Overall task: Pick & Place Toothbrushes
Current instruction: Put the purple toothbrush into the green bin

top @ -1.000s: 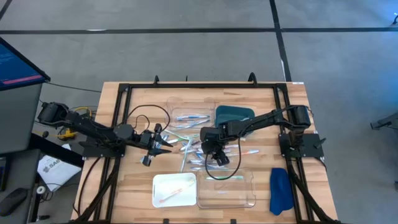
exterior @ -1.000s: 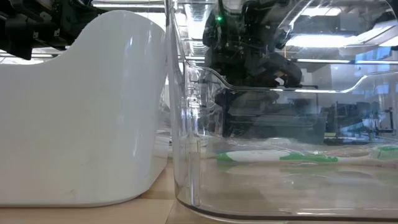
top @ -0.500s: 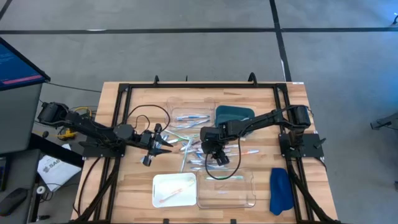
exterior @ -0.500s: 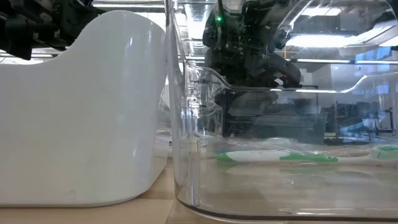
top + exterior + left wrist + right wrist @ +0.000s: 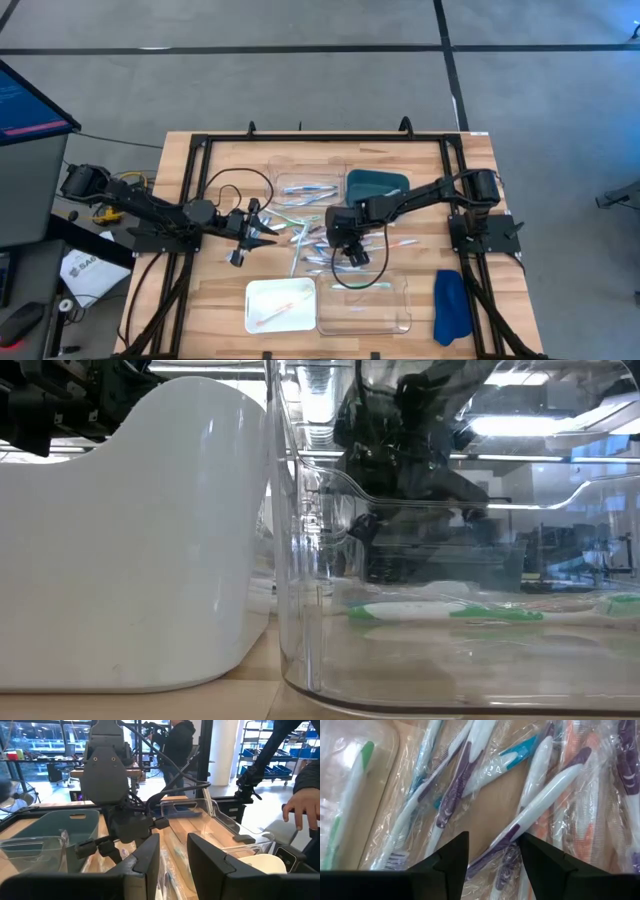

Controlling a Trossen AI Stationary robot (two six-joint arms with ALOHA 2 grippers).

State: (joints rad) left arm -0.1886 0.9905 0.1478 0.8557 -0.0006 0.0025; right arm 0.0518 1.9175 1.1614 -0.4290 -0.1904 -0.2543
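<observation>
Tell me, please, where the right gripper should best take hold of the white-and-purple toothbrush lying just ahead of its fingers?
Probably mid-handle: the white-and-purple toothbrush lies flat and slanted in its wrapper, its handle narrow. The right gripper, open above it, should come straight down with its fingers across the handle, clear of the crowded neighbours.

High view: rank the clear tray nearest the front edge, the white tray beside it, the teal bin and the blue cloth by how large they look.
1. Clear tray, plainly the largest.
2. White tray.
3. Teal bin, looking close to the white tray, so that order is unsure.
4. Blue cloth, long but narrow, the smallest.
</observation>
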